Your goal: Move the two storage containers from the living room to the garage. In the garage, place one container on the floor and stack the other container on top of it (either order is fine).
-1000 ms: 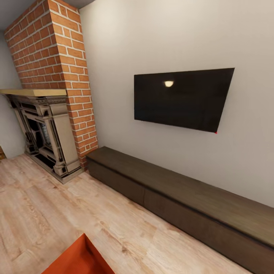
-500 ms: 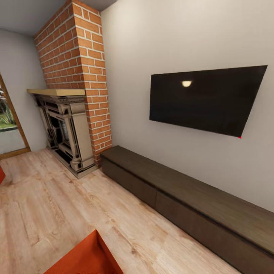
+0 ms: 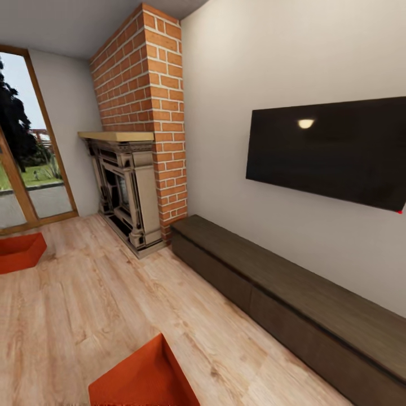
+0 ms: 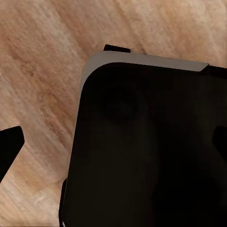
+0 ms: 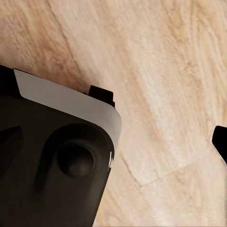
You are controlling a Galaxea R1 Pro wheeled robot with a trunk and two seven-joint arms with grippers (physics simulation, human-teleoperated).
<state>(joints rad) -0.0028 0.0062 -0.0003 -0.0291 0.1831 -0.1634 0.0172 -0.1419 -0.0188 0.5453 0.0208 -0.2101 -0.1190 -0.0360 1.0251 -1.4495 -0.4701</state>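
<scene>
Head view, left to right. At the far left you have the glass door (image 3: 28, 152), wood-framed and cut off by the frame edge; trees and a path outside are blurred. Below it, the far bin (image 3: 20, 252) sits on the plank floor (image 3: 96, 304) near the door; its left part is cut off, so you see just one corner and two walls. Next comes the fireplace (image 3: 125, 189) with its pale mantel, set against the brick chimney (image 3: 152, 107), whose top runs out of view at the ceiling. The firebox interior is dark and hard to make out.

At bottom centre, the near bin (image 3: 144, 378) shows only as one orange corner; the rest is cut off below the frame. You cannot tell from this whether it rests on the floor or is carried.

To the right, the low dark cabinet (image 3: 293, 293) runs along the white wall (image 3: 225, 84) and leaves the frame at lower right. Above it hangs the TV (image 3: 332, 152), its right end cut off, with a lamp reflection on the screen.

Left wrist view: a dark rounded robot body (image 4: 146, 146) blocks most of the floor; a black shape at one edge may be a finger, but you cannot tell the finger spread.

Right wrist view: a dark housing (image 5: 52, 161) with a grey edge over planks; a black sliver at the other edge. Finger state cannot be told.
</scene>
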